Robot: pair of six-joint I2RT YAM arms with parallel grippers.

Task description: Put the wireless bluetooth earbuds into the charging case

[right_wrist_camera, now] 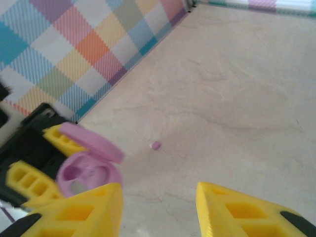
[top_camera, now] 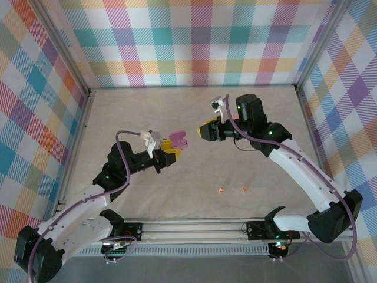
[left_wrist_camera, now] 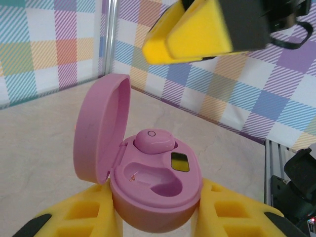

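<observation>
From overhead I see my left claw (top_camera: 168, 148) clamped on the open pink charging case (top_camera: 178, 140) over the middle of the desk (top_camera: 147, 112). My right claw (top_camera: 206, 131) sits just beside it at the case's 2 o'clock, not touching it. Two orange earbuds (top_camera: 221, 190) (top_camera: 244, 188) lie side by side on the desk at the case's 5 o'clock, well apart from both claws.

On the left wrist camera the yellow fingers (left_wrist_camera: 89, 212) pinch the case's base from 8 and 4 o'clock. The lid (left_wrist_camera: 101, 128) stands nearly upright at the base's 9 o'clock. One lilac earbud (left_wrist_camera: 153, 140) rests in the far socket at 12 o'clock of the base, and the near socket (left_wrist_camera: 158, 180) is bare. A yellow finger of the right claw hangs at the view's 12 to 1 o'clock, above the case and clear of it.

On the right wrist camera my right claw (right_wrist_camera: 158, 207) has its fingers spread, with only bare desk between them. The case shows blurred at 8 o'clock in the left claw's grip. A loose lilac earbud (right_wrist_camera: 155, 145) lies alone on the desk near the middle of the view, at the case's 2 o'clock and apart from it
</observation>
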